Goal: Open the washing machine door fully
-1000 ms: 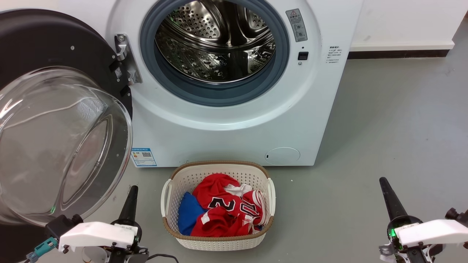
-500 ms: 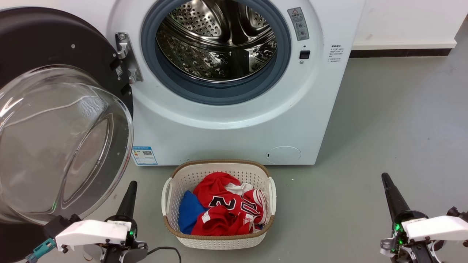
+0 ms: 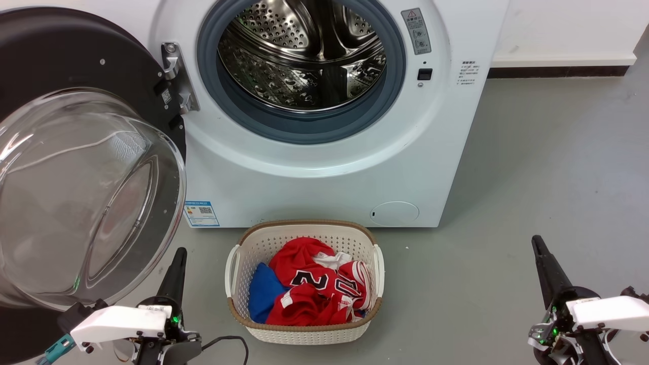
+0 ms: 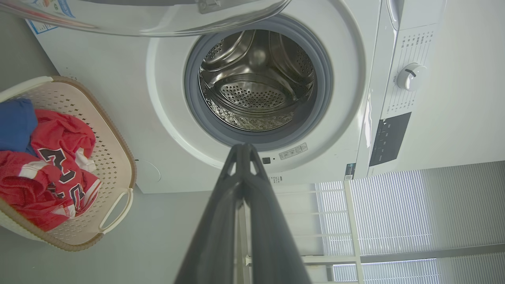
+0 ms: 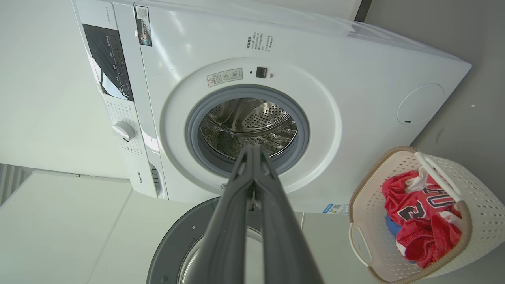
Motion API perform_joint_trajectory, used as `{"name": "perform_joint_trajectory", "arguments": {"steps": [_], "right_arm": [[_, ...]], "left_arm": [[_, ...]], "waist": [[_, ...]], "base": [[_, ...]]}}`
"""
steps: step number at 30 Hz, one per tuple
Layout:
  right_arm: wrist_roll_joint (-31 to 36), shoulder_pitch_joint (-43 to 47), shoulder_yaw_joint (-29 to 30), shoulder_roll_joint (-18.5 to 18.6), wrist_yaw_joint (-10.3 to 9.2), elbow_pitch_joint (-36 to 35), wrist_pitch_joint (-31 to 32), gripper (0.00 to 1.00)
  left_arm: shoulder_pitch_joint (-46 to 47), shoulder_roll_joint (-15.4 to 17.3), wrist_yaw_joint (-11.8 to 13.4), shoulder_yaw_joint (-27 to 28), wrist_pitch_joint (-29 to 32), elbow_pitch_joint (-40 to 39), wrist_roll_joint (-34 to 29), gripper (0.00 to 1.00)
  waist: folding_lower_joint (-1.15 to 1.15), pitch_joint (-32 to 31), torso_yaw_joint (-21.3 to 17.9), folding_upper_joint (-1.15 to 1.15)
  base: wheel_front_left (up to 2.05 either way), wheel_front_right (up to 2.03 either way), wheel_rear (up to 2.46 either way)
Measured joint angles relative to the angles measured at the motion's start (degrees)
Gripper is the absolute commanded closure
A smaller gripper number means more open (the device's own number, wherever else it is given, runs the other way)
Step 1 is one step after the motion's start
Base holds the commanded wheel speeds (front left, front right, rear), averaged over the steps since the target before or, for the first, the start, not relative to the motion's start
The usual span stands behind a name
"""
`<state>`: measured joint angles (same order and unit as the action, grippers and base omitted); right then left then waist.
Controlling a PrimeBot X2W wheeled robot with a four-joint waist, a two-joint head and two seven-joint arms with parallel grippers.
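**Front-loader, door swung wide**

- Washing machine (image 3: 324, 172): white, boxy, smooth enamel, upper centre of the head view. Its perforated steel drum (image 3: 304, 56) is ringed by a grey rubber gasket (image 3: 304, 131).
- Washing machine door (image 3: 86, 192): round, glossy black rim with a clear bulging glass bowl. It hangs on a metal hinge (image 3: 177, 76) at the frame's left, well clear of the opening.
- Basket (image 3: 304, 225): cream latticed plastic with a brown woven rim, lower centre. It holds a crumpled red jersey (image 3: 309, 289) and a blue cloth (image 3: 261, 296).
- Left gripper (image 3: 178, 256), lower left, and right gripper (image 3: 536, 244), lower right: long dark tapered fingers pressed together, empty, touching nothing.
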<state>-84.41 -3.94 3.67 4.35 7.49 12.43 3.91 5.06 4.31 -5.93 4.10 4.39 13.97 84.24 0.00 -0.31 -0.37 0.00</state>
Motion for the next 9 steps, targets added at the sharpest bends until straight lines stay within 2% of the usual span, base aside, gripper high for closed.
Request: {"name": "perform_joint_trajectory", "arguments": {"steps": [9], "right_arm": [[-3.82, -0.82, 0.44, -0.03, 0.00, 0.59, 0.26, 1.00]], "left_arm": [[0.25, -0.75, -0.65, 1.08, 0.98, 0.02, 3.32, 1.00]], "waist": [[0.00, 0.19, 0.15, 0.00]], "base": [[0.00, 0.00, 0.00]]}}
